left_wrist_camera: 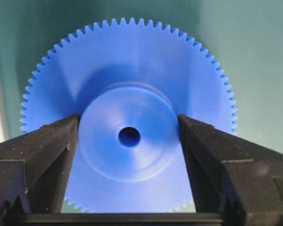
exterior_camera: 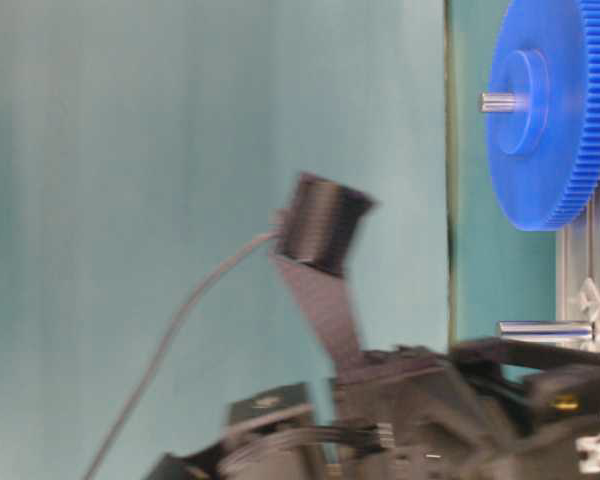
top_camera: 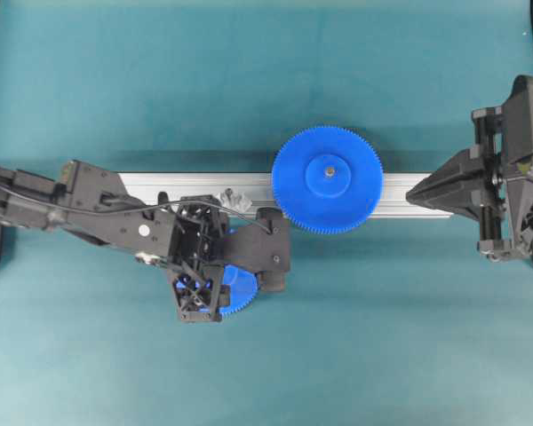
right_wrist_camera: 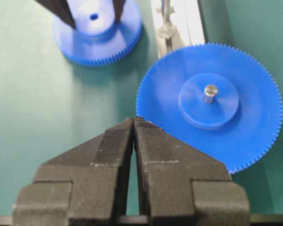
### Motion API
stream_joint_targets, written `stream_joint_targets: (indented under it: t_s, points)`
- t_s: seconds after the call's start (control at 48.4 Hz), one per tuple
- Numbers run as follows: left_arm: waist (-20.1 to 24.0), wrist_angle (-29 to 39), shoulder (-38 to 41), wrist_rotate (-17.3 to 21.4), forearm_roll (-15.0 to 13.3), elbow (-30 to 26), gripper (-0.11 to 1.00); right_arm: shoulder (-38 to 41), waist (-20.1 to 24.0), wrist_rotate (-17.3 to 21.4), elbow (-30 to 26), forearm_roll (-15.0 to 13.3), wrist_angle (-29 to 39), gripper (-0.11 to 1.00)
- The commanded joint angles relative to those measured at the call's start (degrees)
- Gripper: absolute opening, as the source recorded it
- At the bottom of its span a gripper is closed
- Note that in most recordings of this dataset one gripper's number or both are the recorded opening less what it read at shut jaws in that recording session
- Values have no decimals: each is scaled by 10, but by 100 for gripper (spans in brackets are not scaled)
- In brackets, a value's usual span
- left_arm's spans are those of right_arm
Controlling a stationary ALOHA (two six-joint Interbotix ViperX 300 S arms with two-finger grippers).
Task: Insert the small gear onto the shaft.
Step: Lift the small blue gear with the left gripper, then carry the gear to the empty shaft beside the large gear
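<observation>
The small gear (left_wrist_camera: 132,70) is held just above the green mat, teeth and raised hub facing up. My left gripper (left_wrist_camera: 128,118) is shut on its hub, one black finger (left_wrist_camera: 47,150) pressed against each side. From overhead, only a blue edge of the small gear (top_camera: 241,289) shows beneath the left gripper (top_camera: 215,288). The shaft (top_camera: 232,198), a thin metal pin on a silvery bracket, stands on the rail just beyond the left wrist, also visible as the shaft (right_wrist_camera: 165,12) and the shaft (exterior_camera: 545,330). My right gripper (right_wrist_camera: 134,120) is shut and empty, beside the rail's right end.
A wider blue gear (top_camera: 329,179) sits on its own pin (right_wrist_camera: 210,92) on the ribbed aluminium rail (top_camera: 160,186), right of the shaft. The right gripper (top_camera: 415,191) points at that gear's right edge. The left arm's body and cable lie across the rail's left part.
</observation>
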Motion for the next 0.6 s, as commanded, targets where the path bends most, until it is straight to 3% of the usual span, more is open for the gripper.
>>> stream_joint_targets:
  t_s: [0.0,0.351,0.579]
  points:
    - [-1,0,-41,11,1,-18,72,-2,-1,5,-6,0,-4,11]
    - [25,37,-121,23,1,-13,72,-4,-1,5,1,1,-21,11]
    - [55,39,-157,66,1,-14,72,-4,-1,6,4,1,-33,11]
